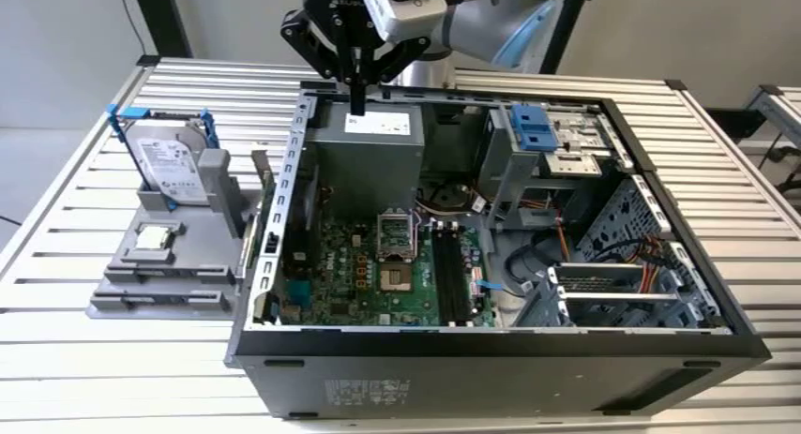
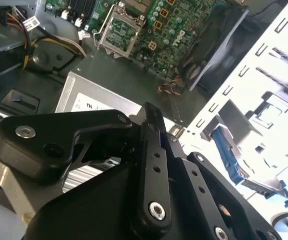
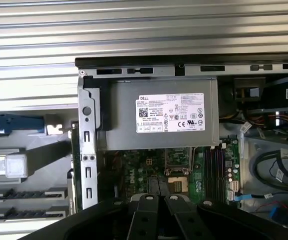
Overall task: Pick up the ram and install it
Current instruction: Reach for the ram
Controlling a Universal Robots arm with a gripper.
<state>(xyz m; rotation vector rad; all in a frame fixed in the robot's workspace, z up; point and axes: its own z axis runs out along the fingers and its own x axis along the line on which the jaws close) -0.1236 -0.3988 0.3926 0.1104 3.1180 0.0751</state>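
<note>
One black end effector (image 1: 359,98), pinched narrow and empty, hangs over the open black computer case (image 1: 501,368); the dark ram stick (image 1: 259,183) stands edgewise toward the exterior view's left, end toward the case wall.

Exterior view high, oblique; both wrist views close above shared power supply (image 3: 158,120).

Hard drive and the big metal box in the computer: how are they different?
The hard drive stands on edge in a grey stand outside the case; the power supply box sits inside it. The hard drive is small and flat; the power supply box is bigger and blocky. The hard drive wears blue rails; the power supply box has none. Both are grey with a white label.
</note>
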